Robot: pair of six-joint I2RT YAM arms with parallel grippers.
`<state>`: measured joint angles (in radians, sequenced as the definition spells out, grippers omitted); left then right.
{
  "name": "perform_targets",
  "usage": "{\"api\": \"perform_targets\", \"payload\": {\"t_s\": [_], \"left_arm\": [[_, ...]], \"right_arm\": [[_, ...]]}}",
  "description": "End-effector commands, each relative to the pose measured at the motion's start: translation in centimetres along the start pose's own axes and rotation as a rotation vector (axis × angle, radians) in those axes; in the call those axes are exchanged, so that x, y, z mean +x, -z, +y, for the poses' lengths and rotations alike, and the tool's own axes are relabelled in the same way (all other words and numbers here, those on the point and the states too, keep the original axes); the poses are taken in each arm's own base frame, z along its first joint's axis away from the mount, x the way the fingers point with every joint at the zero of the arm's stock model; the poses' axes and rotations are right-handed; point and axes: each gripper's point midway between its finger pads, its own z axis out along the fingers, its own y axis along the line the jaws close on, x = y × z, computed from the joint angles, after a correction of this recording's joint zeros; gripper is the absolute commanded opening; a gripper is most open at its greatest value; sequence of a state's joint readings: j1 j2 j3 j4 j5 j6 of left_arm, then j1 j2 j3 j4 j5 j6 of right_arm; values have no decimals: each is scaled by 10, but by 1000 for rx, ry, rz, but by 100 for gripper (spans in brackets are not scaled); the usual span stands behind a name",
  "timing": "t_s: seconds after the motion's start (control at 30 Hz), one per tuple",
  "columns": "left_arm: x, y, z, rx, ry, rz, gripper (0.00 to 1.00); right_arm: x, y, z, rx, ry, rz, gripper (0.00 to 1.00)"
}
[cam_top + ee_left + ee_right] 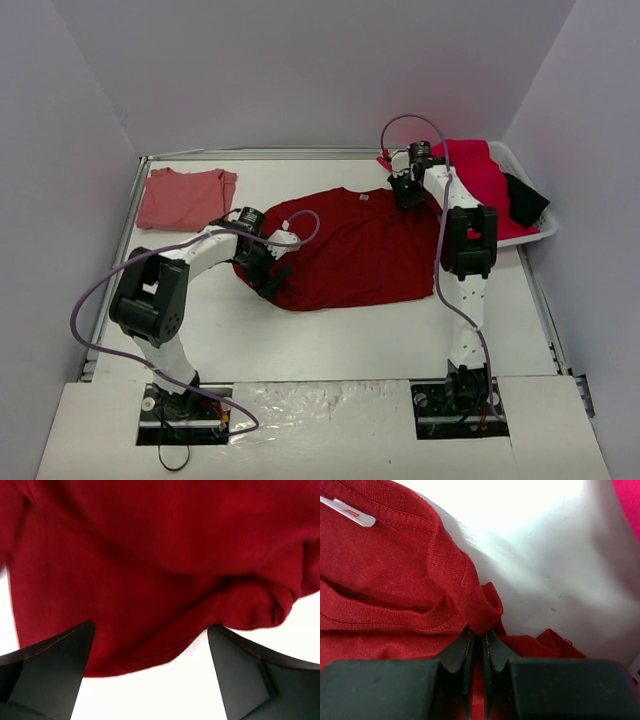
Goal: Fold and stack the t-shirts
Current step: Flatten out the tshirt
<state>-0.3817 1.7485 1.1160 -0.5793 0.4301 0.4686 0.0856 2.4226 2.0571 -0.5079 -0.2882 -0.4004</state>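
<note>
The dark crimson t-shirt [355,245] lies spread out in the middle of the table. My left gripper [268,270] is open at the shirt's left bottom corner, its jaws standing either side of the hem [145,660] just above the table. My right gripper [408,190] is shut on the crimson shirt's shoulder fold [482,612] near the collar, whose white label [347,512] shows. The salmon-pink t-shirt [185,195] lies folded at the back left. The raspberry t-shirt [485,180] lies in the white basket [545,232] at the back right.
A black cloth [525,200] lies in the basket beside the raspberry shirt. Grey walls close in the table on the left, back and right. Bare white table [350,335] lies between the crimson shirt and the arm bases.
</note>
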Motion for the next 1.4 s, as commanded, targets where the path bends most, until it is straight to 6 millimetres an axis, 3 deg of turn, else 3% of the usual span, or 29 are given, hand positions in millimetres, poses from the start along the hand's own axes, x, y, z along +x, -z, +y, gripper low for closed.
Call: {"api": "perform_targets", "payload": {"t_s": [0.0, 0.07, 0.17, 0.2, 0.23, 0.3, 0.43, 0.53, 0.57, 0.67, 0.7, 0.77, 0.8, 0.93, 1.0, 1.23, 1.37], "left_arm": [[-18, -4, 2, -21, -17, -44, 97], [-15, -12, -8, 1, -33, -26, 100], [-12, -15, -14, 8, -49, -6, 74], [-12, -14, -15, 11, -44, -2, 61], [-12, -12, -15, 10, -42, -1, 32], [-15, -4, -12, -6, -37, -5, 5], [-25, 23, 5, -45, -30, -35, 2], [-46, 66, 40, -151, 2, -112, 2], [-57, 93, 63, -202, 32, -160, 2], [-72, 136, 95, -281, 51, -214, 2], [-81, 166, 110, -331, 61, -253, 2], [-82, 185, 118, -348, 67, -256, 2], [-91, 207, 126, -384, 59, -293, 2], [-94, 233, 135, -437, 53, -310, 2], [-93, 238, 135, -451, 51, -309, 2], [-76, 240, 121, -456, 45, -274, 2], [-62, 236, 113, -450, 48, -239, 2]], "right_arm": [[14, 1, -2, 6, -7, 49, 0], [16, 1, -4, 13, -8, 55, 0], [17, 0, -5, 17, -8, 60, 0], [20, -1, -5, 16, -11, 66, 0], [20, -1, -4, 17, -8, 68, 0], [25, -1, -5, 18, -9, 78, 0], [32, 6, -10, 21, -18, 85, 0], [38, 19, -19, 33, -29, 84, 0], [36, 28, -23, 42, -29, 72, 0], [36, 49, -30, 61, -31, 51, 0], [36, 56, -35, 65, -38, 40, 0], [41, 75, -48, 82, -68, 20, 0], [42, 81, -50, 83, -76, 10, 0], [42, 114, -60, 108, -97, -36, 0], [48, 120, -59, 106, -103, -36, 0], [52, 150, -64, 110, -131, -87, 0], [54, 152, -52, 63, -130, -104, 0]]}}
